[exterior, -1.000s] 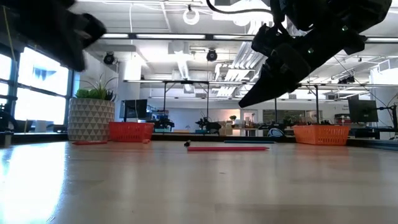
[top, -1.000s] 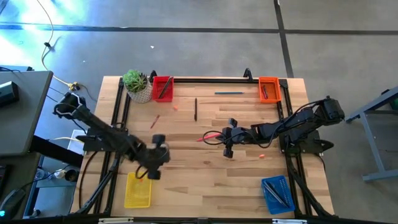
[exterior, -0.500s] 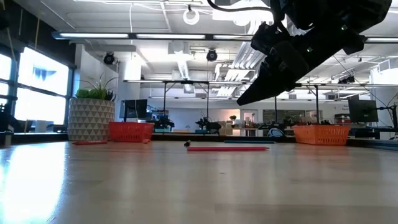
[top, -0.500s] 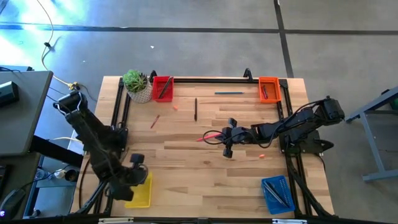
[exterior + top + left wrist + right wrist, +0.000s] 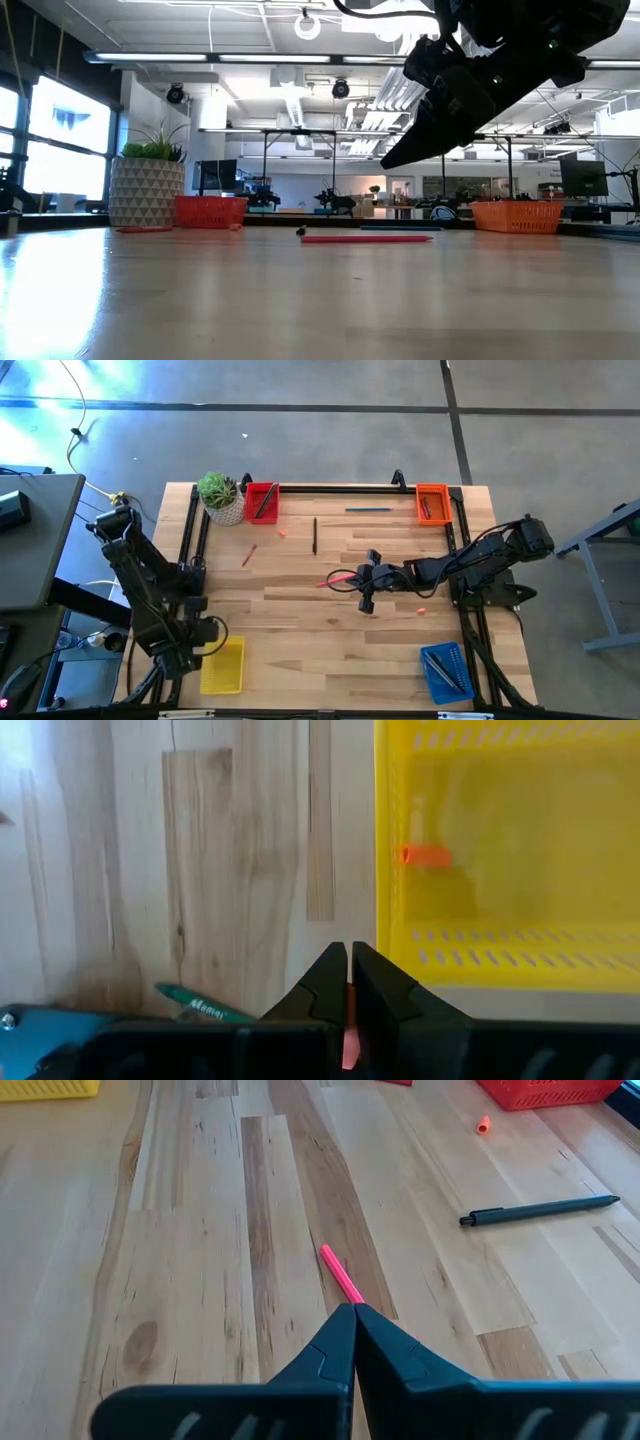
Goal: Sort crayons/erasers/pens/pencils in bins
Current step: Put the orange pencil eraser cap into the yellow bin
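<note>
**Wooden table, bins at the corners**

Left gripper (image 5: pixel 349 982) fingers are clamped on a crayon (image 5: pixel 347 1045), lower left of the high view beside the yellow bin (image 5: pixel 222 666). Right gripper (image 5: pixel 353 1320), clenched empty, hangs mid-frame over the long pink stick (image 5: pixel 342 1275). One crayon (image 5: pixel 424 856) lies in yellow.

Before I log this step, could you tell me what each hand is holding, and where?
Left hand: a crayon, pinched between its fingertips. Right hand: nothing, closed above the long pink stick.

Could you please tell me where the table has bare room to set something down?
Bare wood lies between the yellow bin and the blue bin. It is busier between the red bin and the orange bin, and around the right gripper.
</note>
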